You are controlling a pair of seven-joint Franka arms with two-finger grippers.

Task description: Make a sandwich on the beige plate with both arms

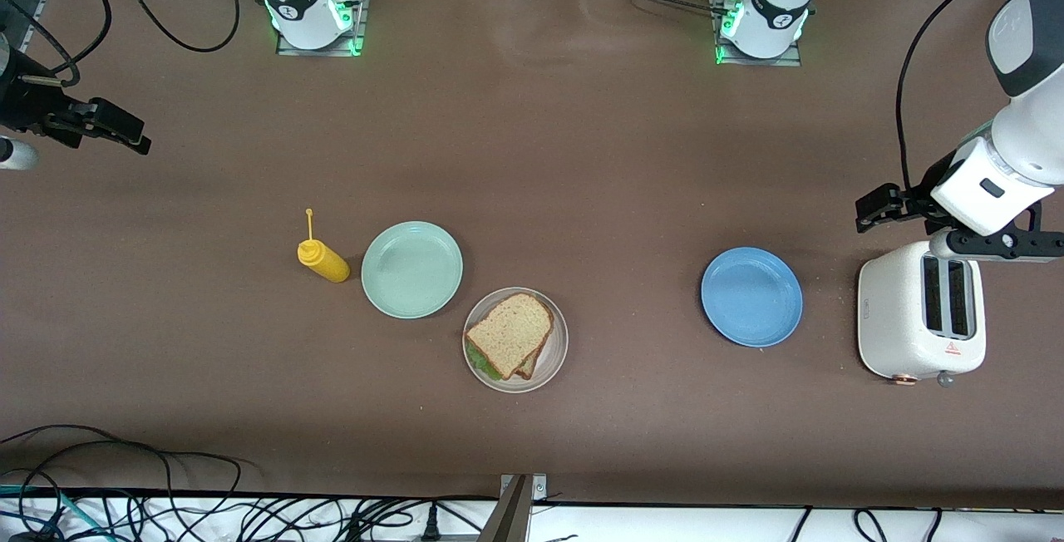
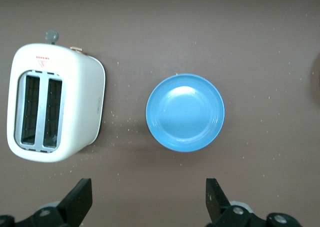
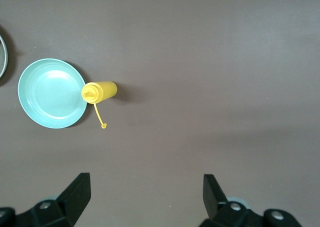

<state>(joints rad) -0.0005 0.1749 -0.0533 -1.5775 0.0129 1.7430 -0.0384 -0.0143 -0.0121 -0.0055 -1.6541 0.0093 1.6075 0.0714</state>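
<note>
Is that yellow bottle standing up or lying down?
Standing upright. The yellow mustard bottle rests on its base beside the mint green plate, its nozzle on top and its tethered cap dangling loose.

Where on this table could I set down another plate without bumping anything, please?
The widest bare stretch lies between the plates and the far arm bases. The strip between the beige plate holding the sandwich and the blue plate is bare too. It is crowded where the mustard bottle, mint green plate and beige plate cluster.
</note>
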